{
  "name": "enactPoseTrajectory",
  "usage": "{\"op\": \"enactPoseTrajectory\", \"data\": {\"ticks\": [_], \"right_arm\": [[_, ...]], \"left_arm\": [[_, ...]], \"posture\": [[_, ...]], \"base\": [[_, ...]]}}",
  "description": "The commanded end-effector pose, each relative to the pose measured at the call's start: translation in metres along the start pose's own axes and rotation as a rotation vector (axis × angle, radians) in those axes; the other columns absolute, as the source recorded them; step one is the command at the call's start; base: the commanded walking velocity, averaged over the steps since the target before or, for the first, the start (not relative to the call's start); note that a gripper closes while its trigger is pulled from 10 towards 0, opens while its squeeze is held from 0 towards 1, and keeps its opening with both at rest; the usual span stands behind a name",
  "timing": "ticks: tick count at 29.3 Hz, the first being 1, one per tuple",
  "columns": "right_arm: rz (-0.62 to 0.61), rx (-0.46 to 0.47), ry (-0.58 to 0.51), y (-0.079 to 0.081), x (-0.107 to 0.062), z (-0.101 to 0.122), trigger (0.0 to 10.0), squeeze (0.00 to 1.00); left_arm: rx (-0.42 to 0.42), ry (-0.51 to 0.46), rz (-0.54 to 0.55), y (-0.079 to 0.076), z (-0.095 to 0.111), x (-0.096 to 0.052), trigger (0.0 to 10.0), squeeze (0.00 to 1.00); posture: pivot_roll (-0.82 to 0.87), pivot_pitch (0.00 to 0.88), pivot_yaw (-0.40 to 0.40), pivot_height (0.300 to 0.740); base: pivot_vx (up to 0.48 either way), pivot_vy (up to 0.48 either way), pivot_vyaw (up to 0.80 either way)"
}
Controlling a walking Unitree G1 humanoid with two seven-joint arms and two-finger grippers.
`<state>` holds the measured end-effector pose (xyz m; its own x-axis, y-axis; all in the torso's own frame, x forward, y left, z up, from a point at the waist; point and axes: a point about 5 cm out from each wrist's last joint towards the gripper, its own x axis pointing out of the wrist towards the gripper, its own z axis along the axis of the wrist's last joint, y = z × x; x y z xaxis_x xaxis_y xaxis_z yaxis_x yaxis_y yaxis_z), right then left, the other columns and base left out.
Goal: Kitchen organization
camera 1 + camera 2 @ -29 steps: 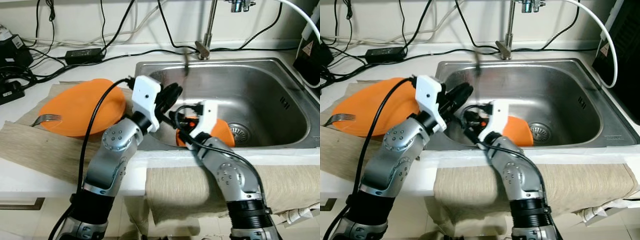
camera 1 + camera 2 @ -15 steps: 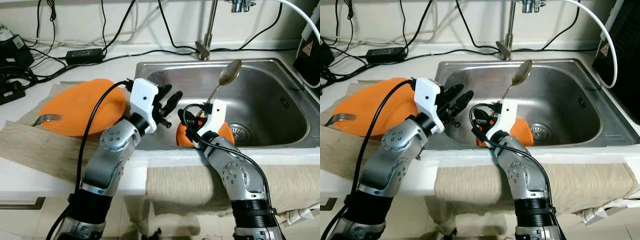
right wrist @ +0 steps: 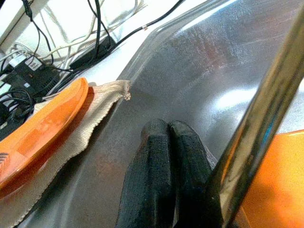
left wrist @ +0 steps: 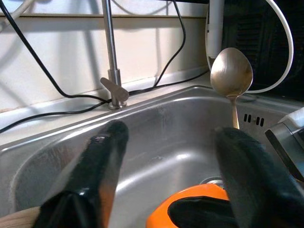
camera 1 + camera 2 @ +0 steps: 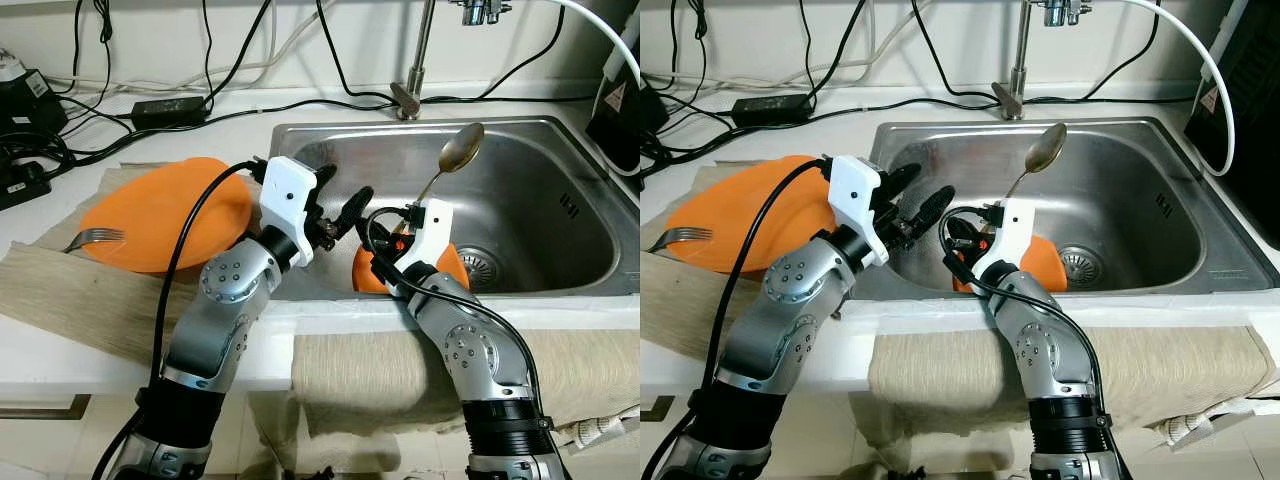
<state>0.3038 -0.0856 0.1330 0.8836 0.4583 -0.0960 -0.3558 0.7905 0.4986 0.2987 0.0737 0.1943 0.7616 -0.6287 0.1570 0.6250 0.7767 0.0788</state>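
Right claw [image 5: 408, 222] grips our spoon [image 5: 459, 150], bowl raised toward 1 o'clock over the sink [image 5: 560, 150] | left claw [image 5: 340, 195] spread wide at the sink's 9 o'clock side | left wrist view reveals the spoon's dull, tarnished bowl face-on | orange plate [image 5: 165, 210] with fork [image 5: 92, 238] on the worktop
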Motion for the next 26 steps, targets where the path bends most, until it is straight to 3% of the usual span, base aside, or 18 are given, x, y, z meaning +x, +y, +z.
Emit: {"op": "enactPoseTrajectory", "data": {"ticks": [1, 5, 6, 8, 10, 13, 18, 24, 26], "right_arm": [[-0.019, 0.003, 0.006, -0.004, -0.001, -0.002, 0.0, 0.0], [-0.023, 0.003, 0.003, -0.004, -0.001, -0.002, 0.0, 0.0], [-0.132, -0.007, -0.056, -0.018, 0.029, 0.025, 10.0, 0.0], [-0.278, -0.013, -0.132, -0.028, 0.059, 0.066, 10.0, 0.0], [-0.306, -0.015, -0.146, -0.028, 0.064, 0.074, 10.0, 0.0], [-0.325, -0.077, -0.122, -0.032, 0.059, 0.065, 10.0, 0.0], [-0.361, -0.051, -0.089, -0.041, 0.058, 0.052, 10.0, 0.0], [-0.407, 0.191, -0.06, -0.047, 0.067, 0.04, 10.0, 0.0], [-0.414, 0.218, -0.056, -0.048, 0.068, 0.038, 10.0, 0.0]], "left_arm": [[0.0, 0.008, -0.003, 0.001, -0.001, -0.001, 10.0, 1.0], [0.002, 0.017, -0.005, 0.003, -0.002, -0.002, 10.0, 1.0], [-0.02, 0.065, 0.086, 0.028, -0.005, -0.018, 10.0, 0.0], [-0.037, 0.112, 0.208, 0.059, -0.005, -0.042, 10.0, 0.0], [-0.039, 0.118, 0.235, 0.065, -0.004, -0.047, 10.0, 0.0], [-0.068, 0.101, 0.331, 0.068, -0.009, -0.051, 10.0, 0.0], [-0.089, 0.118, 0.346, 0.067, -0.014, -0.055, 10.0, 0.0], [-0.08, 0.118, 0.343, 0.07, -0.005, -0.057, 10.0, 0.0], [-0.079, 0.116, 0.345, 0.07, -0.003, -0.057, 10.0, 0.0]], "posture": [[0.02, 0.0, 0.081, 0.74], [0.03, 0.0, 0.082, 0.74], [0.11, 0.0, 0.058, 0.74], [0.11, 0.0, 0.058, 0.74], [0.11, 0.0, 0.058, 0.74], [0.12, 0.0, 0.044, 0.74], [0.11, 0.0, 0.045, 0.74], [0.11, 0.0, 0.049, 0.74], [0.12, 0.0, 0.053, 0.74]], "base": [[0.0, 0.0, 0.0], [0.0, 0.0, 0.0], [0.0, 0.0, 0.0], [0.0, 0.0, 0.0], [0.0, 0.0, 0.0], [0.0, 0.0, 0.0], [0.0, 0.0, 0.0], [0.0, 0.0, 0.0], [0.0, 0.0, 0.0]]}}
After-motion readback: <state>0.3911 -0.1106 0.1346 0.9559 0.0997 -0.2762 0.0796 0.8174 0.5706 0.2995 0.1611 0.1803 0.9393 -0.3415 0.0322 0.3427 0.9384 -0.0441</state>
